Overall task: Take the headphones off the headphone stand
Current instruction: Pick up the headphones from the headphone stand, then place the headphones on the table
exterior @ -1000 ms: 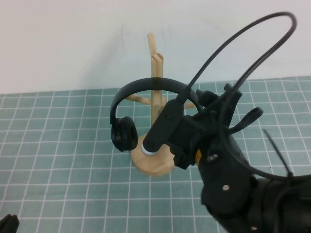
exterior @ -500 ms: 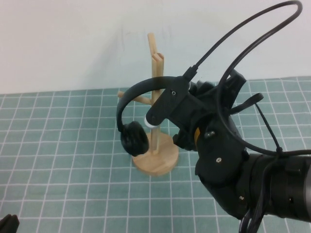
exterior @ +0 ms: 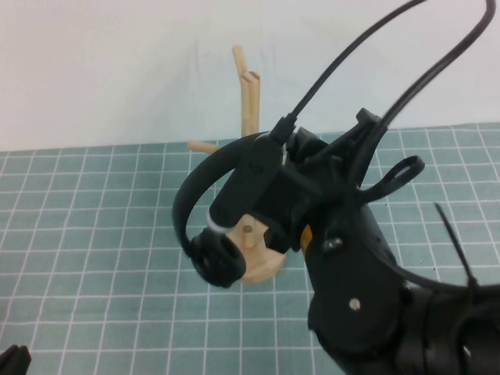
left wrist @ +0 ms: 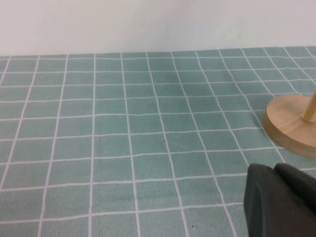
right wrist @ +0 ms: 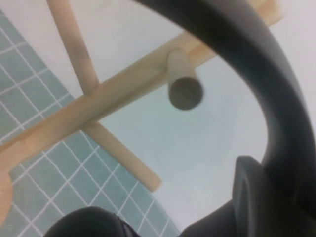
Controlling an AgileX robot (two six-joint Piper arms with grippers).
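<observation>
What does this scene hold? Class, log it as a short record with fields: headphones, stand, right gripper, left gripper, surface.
headphones: black headphones, headband in the right gripper, apparently off the pegs
stand: wooden headphone stand, upright on its round base
right gripper: right gripper beside the stand, shut on the headband
left gripper: left gripper low over the mat, holding nothing
surface: green grid mat

The headphone stand (exterior: 251, 234) is standing on the table (exterior: 94, 219), near its middle. The headphones (exterior: 205, 211) are hanging in front of it, lifted by the right gripper (exterior: 258, 168). The left gripper (exterior: 12, 361) is sitting at the table's near left corner.
</observation>
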